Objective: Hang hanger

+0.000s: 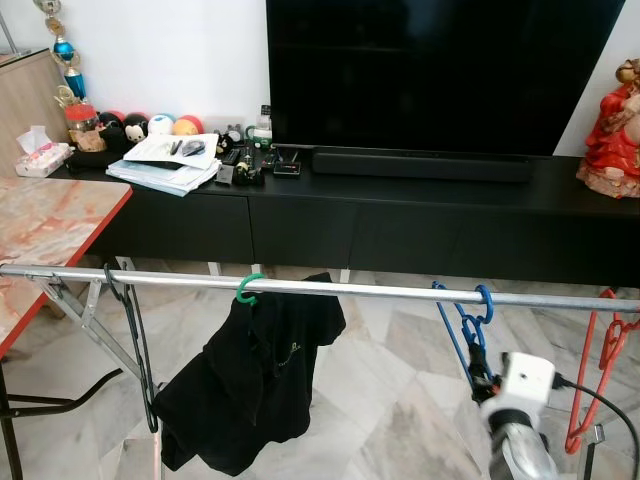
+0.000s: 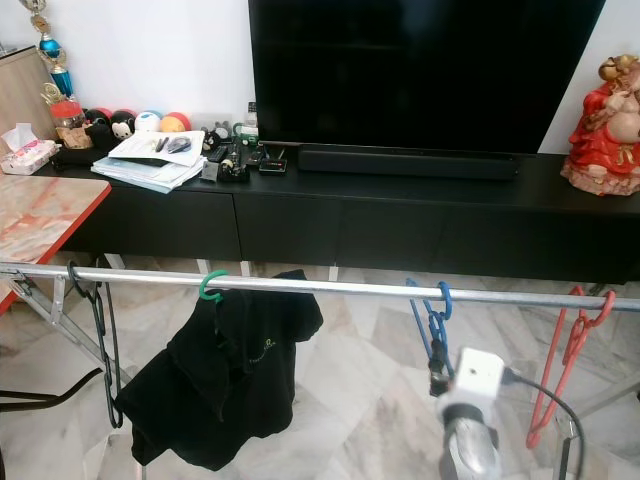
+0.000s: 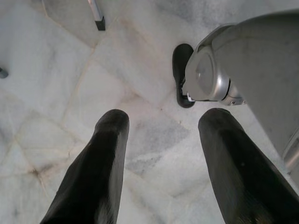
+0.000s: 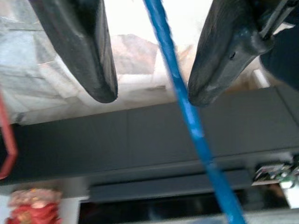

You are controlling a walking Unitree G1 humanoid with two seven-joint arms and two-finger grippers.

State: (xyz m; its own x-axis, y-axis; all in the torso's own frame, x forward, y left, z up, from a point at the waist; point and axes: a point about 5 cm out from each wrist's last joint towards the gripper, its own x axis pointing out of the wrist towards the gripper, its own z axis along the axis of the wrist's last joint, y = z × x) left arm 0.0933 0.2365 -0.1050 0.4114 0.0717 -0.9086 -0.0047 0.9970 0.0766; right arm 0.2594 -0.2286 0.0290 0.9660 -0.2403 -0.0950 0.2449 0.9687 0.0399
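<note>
Right wrist view: our right gripper (image 4: pixel 149 70) stands wide, its two fingers (image 4: pixel 79 51) apart with the blue hanger's (image 4: pixel 184 109) bar running between them, close to one finger but not pinched as far as we can tell. In the head views that gripper (image 1: pixel 482 380) sits just below the rail (image 1: pixel 330 288), at the hanger's lower part, and the blue hook (image 1: pixel 484 300) is already over the rail, toward its right end. Further right hangs a red hanger (image 1: pixel 600 350); toward the middle a green hook (image 1: pixel 246 288) carries a black shirt (image 1: pixel 250 385), and a black hanger (image 1: pixel 135 340) hangs near the left end.

Our left gripper (image 3: pixel 161 154) points at the marble floor (image 3: pixel 56 70), also wide and holding nothing.

We judge the hanging nearly done; the risk lies in the withdrawal. If a finger drags on the blue bar as we pull back, it could tilt the hanger, slide it along the rail into the red one, or lift the hook off altogether. The hook's seat looks shallow from here, though we cannot be sure. A straight retreat downward, away from the bar, seems safest.
</note>
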